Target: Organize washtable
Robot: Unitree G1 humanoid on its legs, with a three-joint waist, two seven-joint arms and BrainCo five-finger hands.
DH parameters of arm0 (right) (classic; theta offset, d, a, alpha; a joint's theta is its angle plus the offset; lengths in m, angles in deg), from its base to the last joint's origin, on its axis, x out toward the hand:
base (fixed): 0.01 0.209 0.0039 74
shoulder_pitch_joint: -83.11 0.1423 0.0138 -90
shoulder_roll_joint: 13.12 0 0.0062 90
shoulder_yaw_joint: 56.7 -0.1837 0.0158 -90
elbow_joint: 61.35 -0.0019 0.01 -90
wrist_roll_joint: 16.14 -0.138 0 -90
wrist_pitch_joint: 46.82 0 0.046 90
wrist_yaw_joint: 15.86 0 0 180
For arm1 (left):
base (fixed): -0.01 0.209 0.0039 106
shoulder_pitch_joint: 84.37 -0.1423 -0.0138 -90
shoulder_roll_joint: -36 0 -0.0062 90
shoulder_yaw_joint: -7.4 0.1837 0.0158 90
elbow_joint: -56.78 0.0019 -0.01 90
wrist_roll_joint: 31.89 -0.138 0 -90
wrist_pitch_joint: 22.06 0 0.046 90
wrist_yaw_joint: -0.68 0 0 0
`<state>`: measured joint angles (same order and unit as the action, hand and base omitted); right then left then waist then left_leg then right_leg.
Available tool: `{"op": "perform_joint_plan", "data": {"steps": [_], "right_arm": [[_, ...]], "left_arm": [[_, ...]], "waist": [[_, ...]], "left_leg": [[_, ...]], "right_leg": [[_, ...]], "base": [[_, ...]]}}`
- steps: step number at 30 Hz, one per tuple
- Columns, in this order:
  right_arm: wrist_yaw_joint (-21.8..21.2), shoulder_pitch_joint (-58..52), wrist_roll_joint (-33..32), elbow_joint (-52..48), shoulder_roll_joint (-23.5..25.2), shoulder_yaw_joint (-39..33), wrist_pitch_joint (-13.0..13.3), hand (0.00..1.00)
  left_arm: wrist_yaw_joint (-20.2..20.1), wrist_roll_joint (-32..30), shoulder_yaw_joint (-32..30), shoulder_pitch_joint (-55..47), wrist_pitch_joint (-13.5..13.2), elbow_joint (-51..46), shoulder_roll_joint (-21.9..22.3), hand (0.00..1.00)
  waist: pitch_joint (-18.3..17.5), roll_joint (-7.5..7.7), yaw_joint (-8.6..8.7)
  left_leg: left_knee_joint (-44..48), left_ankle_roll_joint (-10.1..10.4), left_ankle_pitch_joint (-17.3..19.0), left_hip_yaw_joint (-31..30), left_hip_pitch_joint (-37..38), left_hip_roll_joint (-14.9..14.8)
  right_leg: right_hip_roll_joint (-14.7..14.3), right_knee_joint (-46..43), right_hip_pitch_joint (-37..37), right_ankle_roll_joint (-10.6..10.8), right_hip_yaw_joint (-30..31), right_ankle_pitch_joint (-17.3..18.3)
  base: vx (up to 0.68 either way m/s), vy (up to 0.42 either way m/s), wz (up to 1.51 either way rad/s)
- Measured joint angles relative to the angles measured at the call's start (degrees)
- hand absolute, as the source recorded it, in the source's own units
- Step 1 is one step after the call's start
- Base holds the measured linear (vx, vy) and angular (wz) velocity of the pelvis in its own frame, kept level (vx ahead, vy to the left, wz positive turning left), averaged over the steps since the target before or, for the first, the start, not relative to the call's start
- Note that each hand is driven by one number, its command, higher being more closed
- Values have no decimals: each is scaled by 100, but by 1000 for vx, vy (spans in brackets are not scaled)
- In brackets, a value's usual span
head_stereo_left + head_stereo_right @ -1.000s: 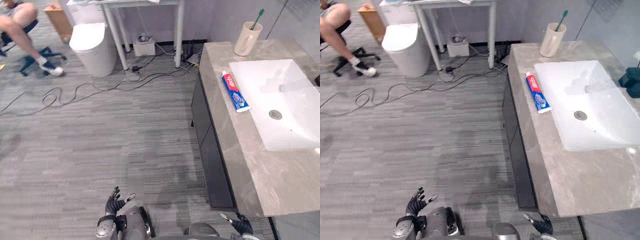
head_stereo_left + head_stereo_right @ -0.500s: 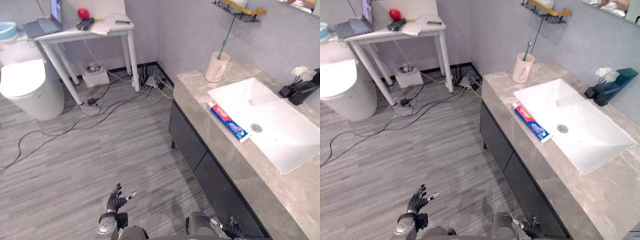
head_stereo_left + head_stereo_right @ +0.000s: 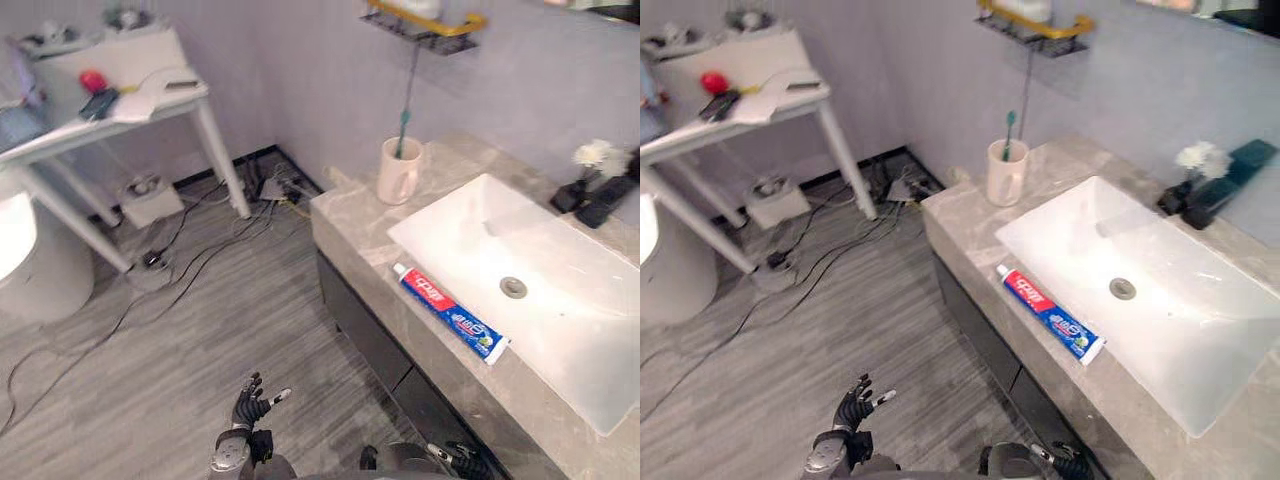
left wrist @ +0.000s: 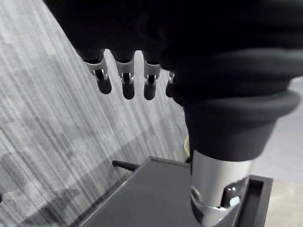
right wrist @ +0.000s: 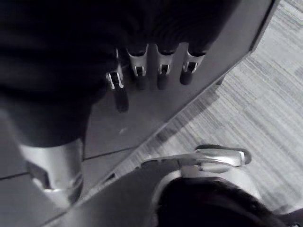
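Left hand (image 3: 248, 403) & right hand (image 5: 162, 71) both loose, nothing held. Toothpaste tube (image 3: 450, 313) lies on bench (image 3: 350, 217) beside sink (image 3: 560, 260); toothbrush (image 3: 402, 135) in cup (image 3: 398, 172).

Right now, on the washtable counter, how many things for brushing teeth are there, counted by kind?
Cup: 1
Toothbrush: 1, standing in the cup
Toothpaste tube: 1, lying beside the sink
Total: 3

The toothpaste tube (image 3: 450, 314) is red and blue, the cup (image 3: 399, 172) cream.
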<state>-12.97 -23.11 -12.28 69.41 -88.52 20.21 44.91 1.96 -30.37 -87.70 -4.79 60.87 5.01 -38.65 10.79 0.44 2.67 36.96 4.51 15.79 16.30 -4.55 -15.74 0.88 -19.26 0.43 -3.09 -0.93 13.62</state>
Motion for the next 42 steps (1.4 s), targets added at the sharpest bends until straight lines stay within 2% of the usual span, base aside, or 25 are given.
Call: {"op": "perform_joint_plan", "data": {"steps": [3, 4, 5, 7, 10, 12, 14, 16, 18, 20, 21, 22, 23, 24, 25, 28, 31, 32, 33, 34, 35, 36, 37, 38, 42], "right_arm": [[55, 12, 3, -343, -17, 60, 49, 0], [69, 43, 19, -389, -3, 62, 52, 0], [73, 41, 24, -403, 56, 110, 43, 0], [53, -99, 26, -424, 224, 292, 51, 0], [47, -140, 26, -679, 322, 364, 59, 0], [16, -54, 27, -775, 380, 483, 62, 0], [-21, 77, 34, -759, 457, 506, 60, 0], [-44, 302, 105, -460, 349, 519, 60, 0], [-40, 478, 136, -248, 159, 524, 62, 0], [-31, 563, 135, -100, -44, 520, 63, 0], [-19, 593, 155, -85, -124, 520, 62, 0], [-12, 643, 157, -32, -123, 519, 71, 0], [13, 671, 182, 207, -174, 480, 64, 0], [27, 660, 176, 291, -301, 465, 72, 0], [39, 707, 177, 336, -299, 472, 59, 0], [48, 696, 171, 341, -119, 524, 87, 0], [60, 680, 145, 300, -80, 521, 87, 0], [67, 709, 121, 281, -113, 494, 90, 0], [69, 789, 120, 282, -120, 493, 98, 0], [70, 818, 120, 284, -144, 469, 107, 0], [84, 835, 119, 290, -220, 441, 113, 0], [79, 835, 120, 283, -309, 446, 125, 0], [79, 843, 119, 342, -350, 448, 113, 0], [70, 803, 120, 331, -322, 458, 134, 0], [70, 701, 119, 423, -172, 450, 137, 0]], "left_arm": [[9, 0, -8, -90, -7, 0, 74, 0], [23, 0, -5, -134, 5, 44, 136, 0], [41, 1, -18, -184, 11, 45, 112, 0], [45, -2, -10, -126, -23, 30, 19, 0], [40, -2, -10, -204, -19, -2, 63, 0], [31, -3, -8, -176, -18, -156, 58, 0], [33, 0, 0, -119, -34, -263, 53, 0], [40, 7, 57, 7, -32, -117, 34, 0], [35, 7, 96, 102, -28, 93, -22, 0], [25, 7, 125, 248, -25, 277, -54, 0], [22, 7, 128, 276, -22, 348, -45, 0], [21, 6, 143, 275, -41, 400, -53, 0], [9, 1, 288, 244, -66, 482, -80, 0], [1, 1, 343, 162, -65, 491, -75, 0], [5, 1, 341, 148, -62, 493, -68, 0], [7, 0, 297, 35, -55, 498, -261, 0], [9, 2, 261, -39, -6, 499, -296, 0], [11, 2, 219, -62, -3, 500, -247, 0], [-8, -7, 235, -89, -5, 498, -160, 0], [-4, 3, 241, -78, -18, 491, -155, 0], [2, 5, 245, -66, -20, 491, -150, 0], [10, 10, 247, -59, -33, 487, -127, 0], [31, 14, 242, -3, -28, 551, -144, 0], [71, 22, 206, -5, -14, 571, -174, 0], [115, 29, 217, -35, -10, 618, -295, 0]], "waist": [[-29, -72, -67], [-63, -122, -118], [-131, -41, -118], [-227, 312, -56], [-269, 354, -93], [-279, 309, -103], [-257, 266, -117], [-274, 122, -93], [-301, -39, -12], [-304, -201, 54], [-257, -176, 90], [-196, -35, 85], [-232, -71, 115], [-268, -146, 123], [-298, -143, 85], [-258, -88, -58], [-155, -108, -194], [-141, -123, -203], [-126, -26, -239], [-118, -44, -237], [-113, -130, -212], [-124, -280, -190], [-111, -247, -202], [-145, -258, -202], [-179, -40, -217]], "left_leg": [[-1445, 36, -5, -1296, 16, 395], [-1554, 336, -200, -1517, 117, 594], [-1601, 260, -144, -1492, 116, 720], [-1568, 76, 48, -1150, 196, 952], [-1385, -104, 275, -407, 454, 970], [-1513, -171, 318, 115, 617, 932], [-1745, -193, 301, 631, 838, 946], [-2063, -204, 290, 1189, 1161, 983], [-2248, -207, 258, 1207, 1241, 979], [-2268, -139, 173, 1194, 1257, 1009], [-1846, -122, 48, 1062, 1138, 1042], [-1778, -168, 203, 854, 1046, 1095], [-2838, -162, 35, 496, 1182, 1275], [-3091, -200, -628, 468, 1150, 1151], [-2986, -173, -637, 509, 1131, 1149], [-1960, 354, -240, 583, 778, 759], [-499, 375, -215, 503, 442, 329], [-8, 204, -358, 321, 220, 277], [-276, 87, -153, 1, 192, 484], [-581, 57, -106, -178, 181, 614], [-1339, 85, -175, -591, 189, 823], [-2069, 65, -551, -862, 256, 888], [-2179, -48, -580, -801, 399, 903], [-2262, -49, -580, -785, 486, 968], [-2749, -110, -707, -605, 766, 1105]], "right_leg": [[-68, -237, 214, 348, 764, 171], [-92, -372, 327, 509, 1127, 209], [-28, -315, 342, 548, 1277, 198], [207, -230, 420, 678, 1572, 129], [240, -258, 540, 937, 1959, -31], [287, -418, 802, 906, 1723, -199], [514, -656, 1103, 815, 602, -325], [918, -640, 1178, 487, -1545, -349], [908, -472, 1143, 367, -2054, -525], [818, -184, 1062, 330, -2024, -699], [878, 65, 867, 337, -1892, -807], [991, 173, 745, 385, -1846, -842], [1029, 409, 517, 423, -1870, -923], [924, 582, 432, 560, -1893, -915], [938, 647, 401, 608, -1824, -943], [704, 1093, 129, 593, -1774, -934], [495, 1304, -224, 590, -1532, -934], [462, 1364, -340, 574, -1372, -938], [549, 1373, -331, 566, -1163, -944], [572, 1370, -310, 579, -1072, -955], [577, 1356, -290, 682, -954, -1018], [484, 1363, -288, 709, -854, -1032], [460, 1461, -361, 769, -747, -1086], [489, 1556, -404, 793, -695, -1099], [557, 1772, -479, 803, -633, -1160]], "base": [[71, 390, -143], [80, 342, -133], [164, 467, -110], [160, 365, -65], [149, 281, -118], [119, 212, -145], [81, 155, -139], [92, 134, -122], [147, 81, -87], [153, 38, -54], [116, 44, -24], [51, 35, -9], [-25, 2, 5], [-50, -23, -5], [26, -37, -7], [31, -44, -8], [29, -46, -36], [125, -30, -65], [129, -5, -69], [85, 43, -76], [73, 84, -66], [117, 93, -68], [129, 79, -41], [142, 70, -30], [98, 45, -16]]}}
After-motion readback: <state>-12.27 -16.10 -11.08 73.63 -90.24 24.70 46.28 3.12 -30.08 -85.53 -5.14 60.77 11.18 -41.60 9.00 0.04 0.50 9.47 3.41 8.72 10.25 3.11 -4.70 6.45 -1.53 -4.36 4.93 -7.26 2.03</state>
